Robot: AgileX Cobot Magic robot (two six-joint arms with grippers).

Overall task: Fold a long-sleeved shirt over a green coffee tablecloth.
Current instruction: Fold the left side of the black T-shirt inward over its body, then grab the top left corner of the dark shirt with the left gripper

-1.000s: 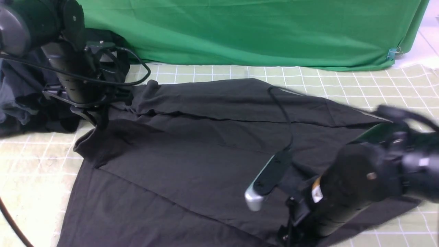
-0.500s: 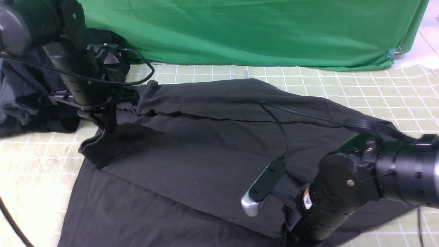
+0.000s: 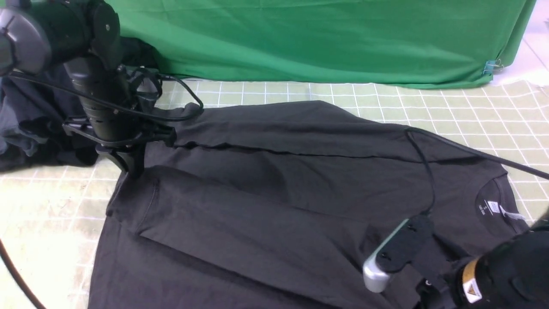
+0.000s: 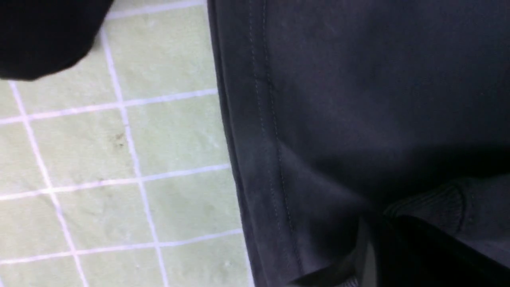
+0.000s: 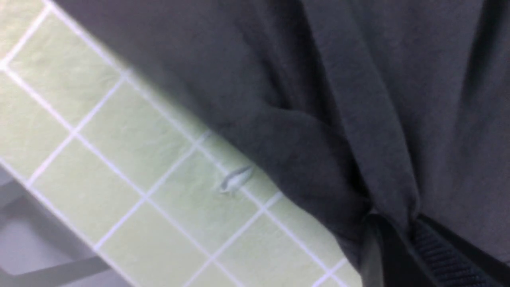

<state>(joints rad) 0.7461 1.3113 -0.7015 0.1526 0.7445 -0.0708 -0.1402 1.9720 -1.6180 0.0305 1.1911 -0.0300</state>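
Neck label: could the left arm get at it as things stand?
Probably not. The left gripper is shut on the shirt at its left end; the label lies bare at the opposite end, by the right arm. It would have to let go and cross the whole shirt.

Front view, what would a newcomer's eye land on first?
A large charcoal-black cotton long-sleeved shirt sprawls across the pale yellow-green, white-gridded tablecloth, its white neck labels at the right. The left gripper pinches it at its left edge, the right gripper at the near right; a plain bright green cloth hangs behind.
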